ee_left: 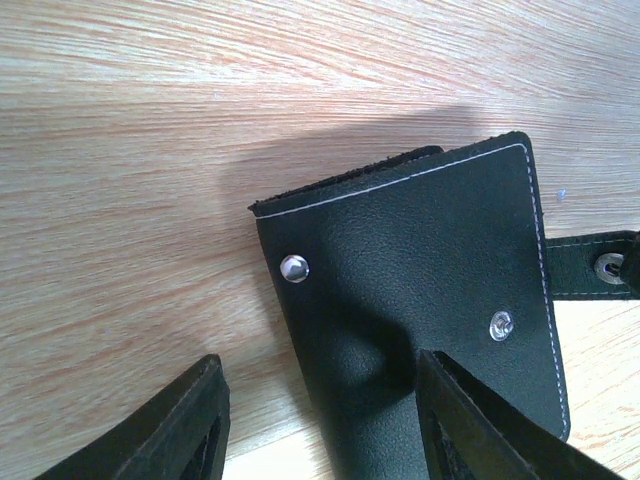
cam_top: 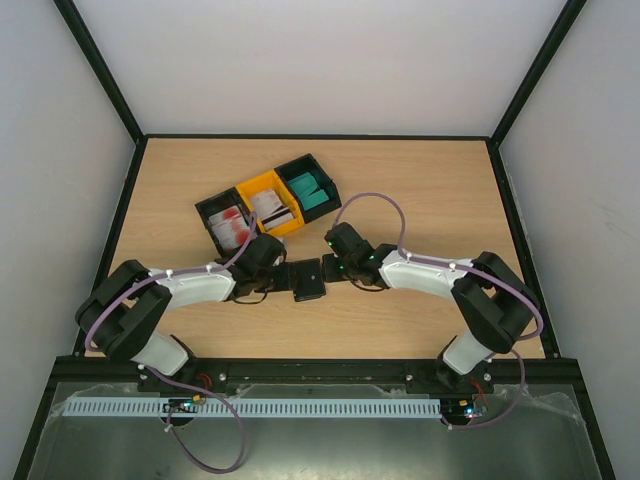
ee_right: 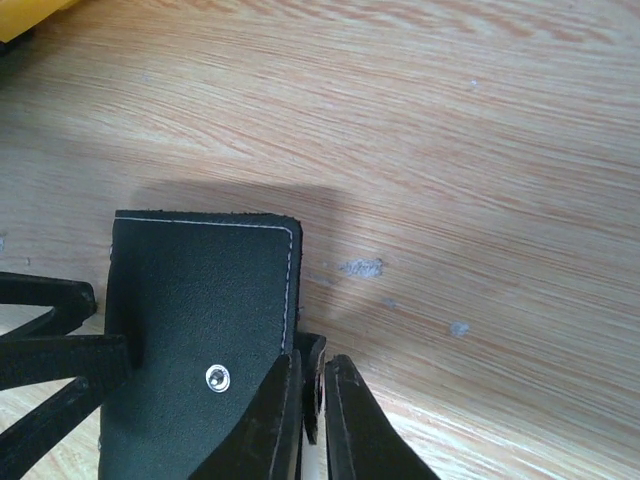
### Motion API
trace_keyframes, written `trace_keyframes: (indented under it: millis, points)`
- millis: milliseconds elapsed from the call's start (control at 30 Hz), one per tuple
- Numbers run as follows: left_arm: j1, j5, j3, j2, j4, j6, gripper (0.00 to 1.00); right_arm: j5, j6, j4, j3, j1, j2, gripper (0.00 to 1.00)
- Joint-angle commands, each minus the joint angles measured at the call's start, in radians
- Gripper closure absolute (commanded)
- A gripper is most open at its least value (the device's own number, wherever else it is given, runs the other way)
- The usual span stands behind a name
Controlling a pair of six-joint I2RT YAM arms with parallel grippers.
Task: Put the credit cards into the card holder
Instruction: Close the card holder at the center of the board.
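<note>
Flat on the pale, wood-grained surface (cam_top: 420, 200), a small black card holder (cam_top: 308, 281) (ee_left: 420, 270) (ee_right: 200, 300): rectangular, faintly pebbled like leather, edged in fine white stitching, studded with round metal snaps (ee_left: 294, 267). From one side of it, a narrow black snap tab (ee_left: 575, 268) (ee_right: 313, 350) ending in a metal ring. Right end effector (cam_top: 328, 268) (ee_right: 315, 362) closed almost completely, the thin tab pinched edge-on between two dark, tapered fingers (ee_right: 265, 420), just beside the holder's stitched corner. Left end effector (cam_top: 283, 274) (ee_left: 318, 368) open, blunt black fingers (ee_left: 470, 430) well apart and gripping nothing: one above the holder's smooth face, the other beyond its edge over bare wood, that edge lying between the two; contact with the leather impossible to tell. From above, the holder between the two end effectors, the left one at its left end, the right one at its right end, both low over the surface. Farther back and a little to the left, a slanted row of three small hard plastic bins set side by side: left black bin (cam_top: 207, 212) with red-and-white credit cards (cam_top: 232, 225), yellow bin (cam_top: 250, 190) with white credit cards (cam_top: 272, 208) crossed by a dark stripe, right black bin (cam_top: 300, 163) with teal credit cards (cam_top: 312, 192). All cards thin, flat, glossy and rectangular, inside the bins, apart from the holder and from both end effectors
</note>
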Motion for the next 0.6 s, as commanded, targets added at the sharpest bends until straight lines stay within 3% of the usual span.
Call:
trace_keyframes:
  millis: [0,67,200,400,567]
  points:
    - [0.002,0.0,-0.025,0.004,0.0,-0.005,0.46,-0.03,0.0,-0.01,0.013,0.006,0.014,0.91]
    - [0.002,0.0,-0.029,0.003,0.003,-0.008,0.46,-0.029,0.0,-0.009,0.009,0.007,0.019,0.89]
    - [0.002,0.001,-0.037,-0.002,0.005,-0.007,0.46,-0.026,0.002,-0.004,0.003,0.006,0.017,0.98]
    - [0.001,0.004,-0.043,-0.007,0.012,-0.012,0.46,-0.041,0.003,0.007,0.001,0.007,-0.007,0.98]
    - [-0.001,0.004,-0.045,-0.007,0.016,-0.013,0.45,-0.029,0.009,-0.008,0.005,0.007,-0.022,0.85]
